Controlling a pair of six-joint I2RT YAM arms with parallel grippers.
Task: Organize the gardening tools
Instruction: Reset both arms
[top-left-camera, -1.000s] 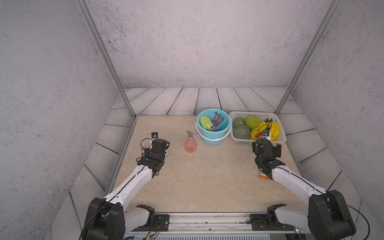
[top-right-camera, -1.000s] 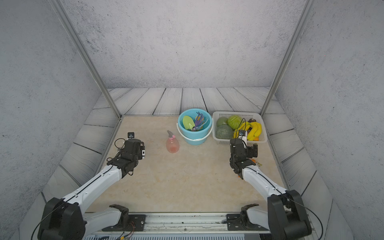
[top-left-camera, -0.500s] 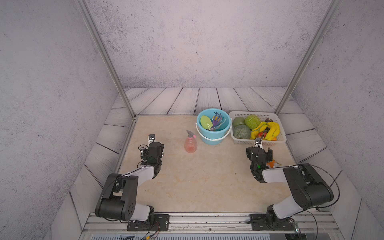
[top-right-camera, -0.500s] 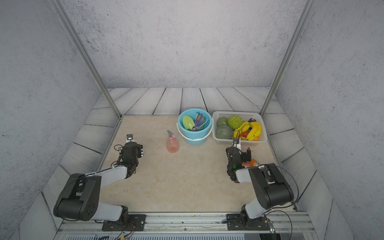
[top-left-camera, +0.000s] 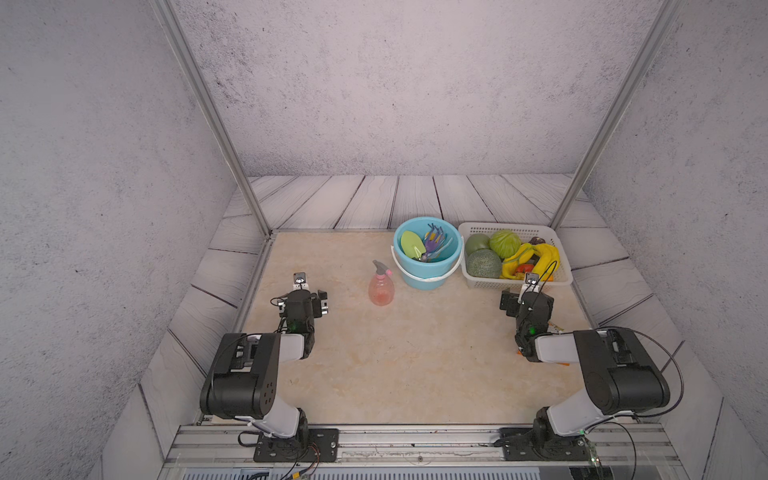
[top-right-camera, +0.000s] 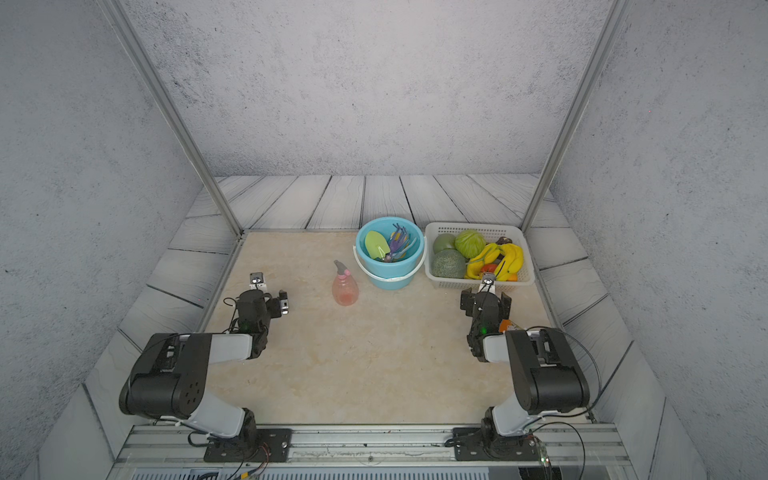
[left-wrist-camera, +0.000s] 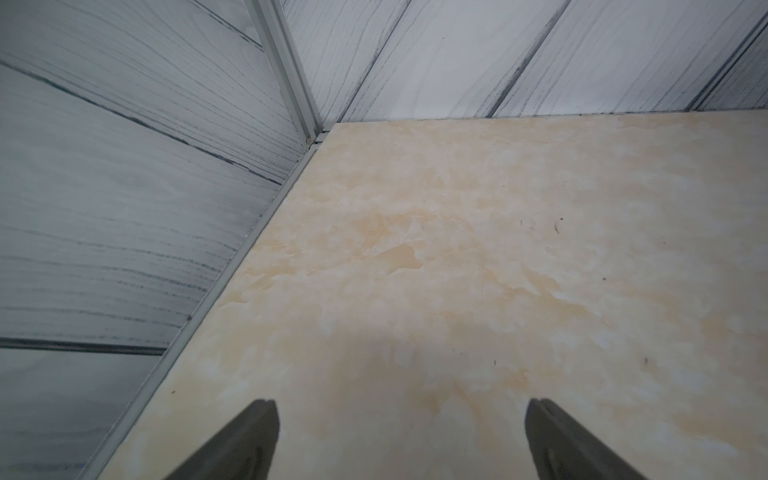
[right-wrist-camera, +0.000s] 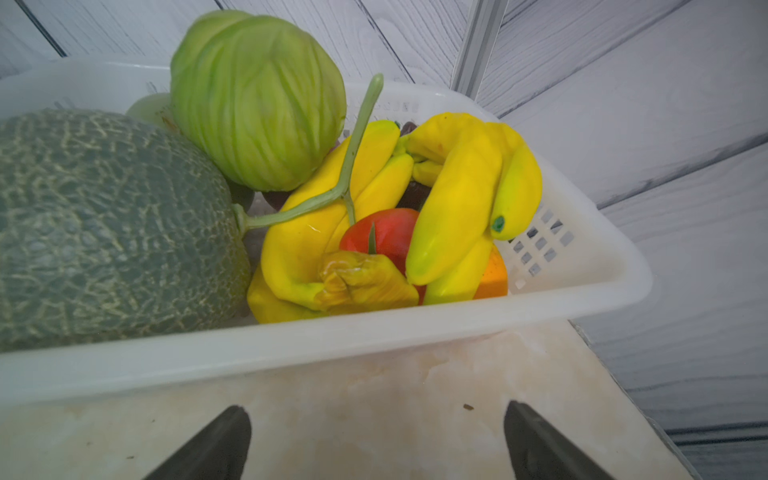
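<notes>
Tools (top-left-camera: 424, 249) in both top views: standing in bucket (top-left-camera: 428, 279) near far edge of bench (top-left-camera: 395, 353), trowel (top-left-camera: 410, 245) blade and rake (top-left-camera: 434, 241) prongs up. Spray bottle (top-left-camera: 380, 289) upright just beside bucket, nozzle toward far-left corner. Left wrist: left gripper (left-wrist-camera: 401, 405) fingers apart over bench. Right wrist: right gripper (right-wrist-camera: 376, 409) fingers apart, empty, facing basket (right-wrist-camera: 374, 328).

You will observe that both arms have folded back. The left arm (top-left-camera: 245, 374) and right arm (top-left-camera: 619, 374), stretched higher over the table (top-left-camera: 415, 353) a second ago, now stand with elbows raised above the rail (top-left-camera: 415, 440). The left gripper (top-left-camera: 304, 303) and right gripper (top-left-camera: 526, 303), previously angled inward, now face the far wall (top-left-camera: 395, 104)
</notes>
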